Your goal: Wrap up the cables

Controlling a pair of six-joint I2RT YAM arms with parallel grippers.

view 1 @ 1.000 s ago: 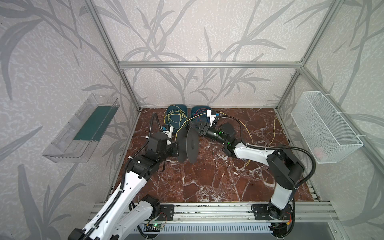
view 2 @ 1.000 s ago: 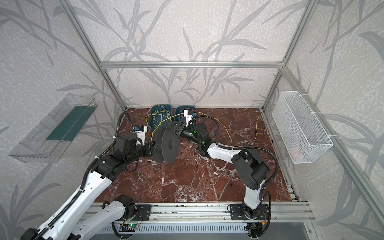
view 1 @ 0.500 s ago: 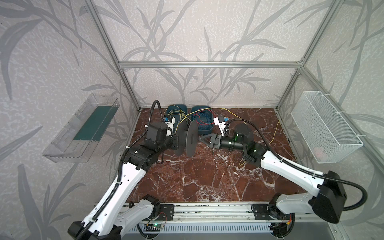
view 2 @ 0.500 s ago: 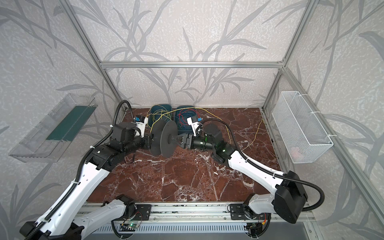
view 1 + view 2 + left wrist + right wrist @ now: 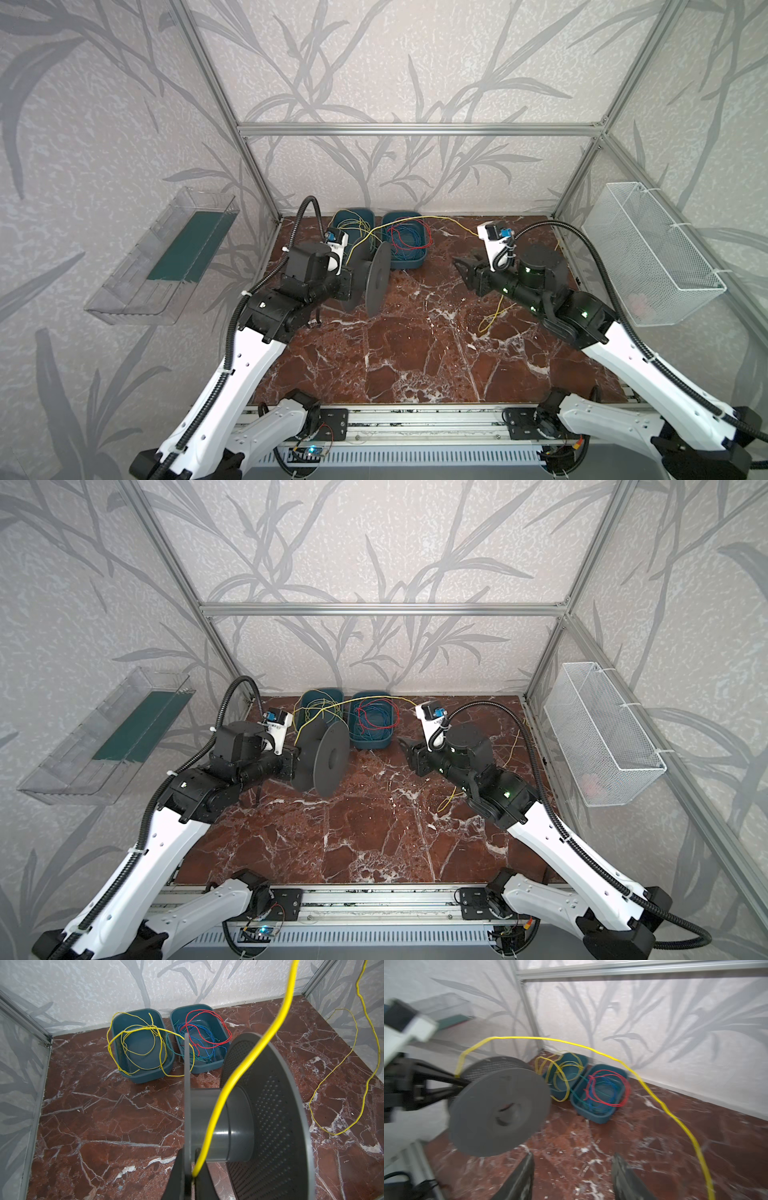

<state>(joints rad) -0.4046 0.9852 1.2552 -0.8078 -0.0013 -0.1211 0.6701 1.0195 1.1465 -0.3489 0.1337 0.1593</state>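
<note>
Cables (image 5: 517, 1038) trail from spool (image 5: 326, 762) clamped in left end effector (image 5: 190, 1169); right end effector (image 5: 573, 1165) withdrawn, wide, empty.

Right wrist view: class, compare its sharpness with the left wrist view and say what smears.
Right wrist view: motion-blurred, the grey spool and yellow cable smear. Left wrist view: sharp, the spool's perforations crisp. Both top views: sharp, evenly lit.

The spool (image 5: 239, 1126) looks matt grey plastic with one perforated flange, the cables (image 5: 217, 1103) smooth glossy yellow insulation, the tabletop (image 5: 104, 1115) polished red-brown marble.
</note>
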